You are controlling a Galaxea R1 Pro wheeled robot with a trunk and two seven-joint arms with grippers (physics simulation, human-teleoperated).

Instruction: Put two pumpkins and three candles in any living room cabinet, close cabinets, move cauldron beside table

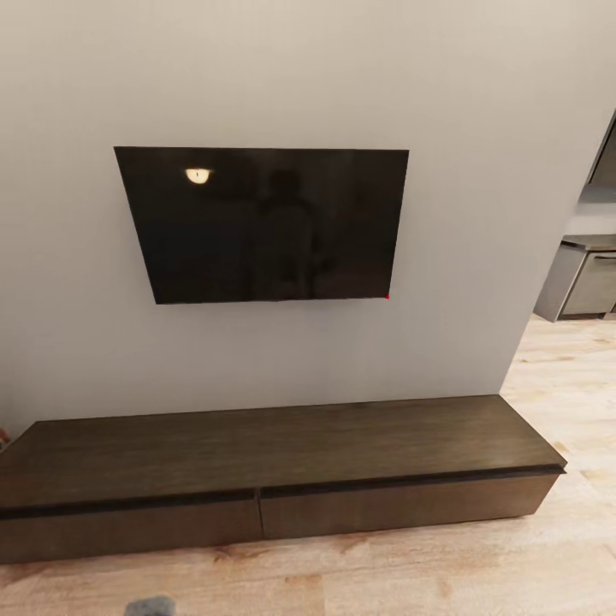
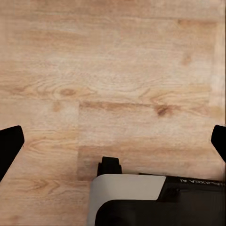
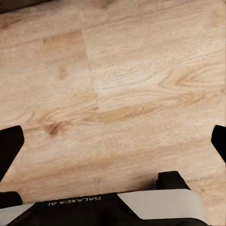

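The robot faces the closed cabinet (image 1: 274, 479) at six o'clock below the television (image 1: 265, 224). Left gripper (image 2: 113, 141) and right gripper (image 3: 113, 141) hang over floor (image 2: 113, 70), jaws spread wide and empty, ready for opening it.

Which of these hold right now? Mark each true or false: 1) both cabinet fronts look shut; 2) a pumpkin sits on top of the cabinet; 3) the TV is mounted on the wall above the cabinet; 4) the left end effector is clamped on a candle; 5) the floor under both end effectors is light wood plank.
1) True: the cabinet shows two flat fronts flush with each other, nothing pulled out.
2) False: the cabinet's top is bare wood.
3) True: the dark TV hangs on the grey wall above it.
4) False: the left end effector is open with nothing between its fingertips.
5) True: plank floor lies below both, including the right end effector.
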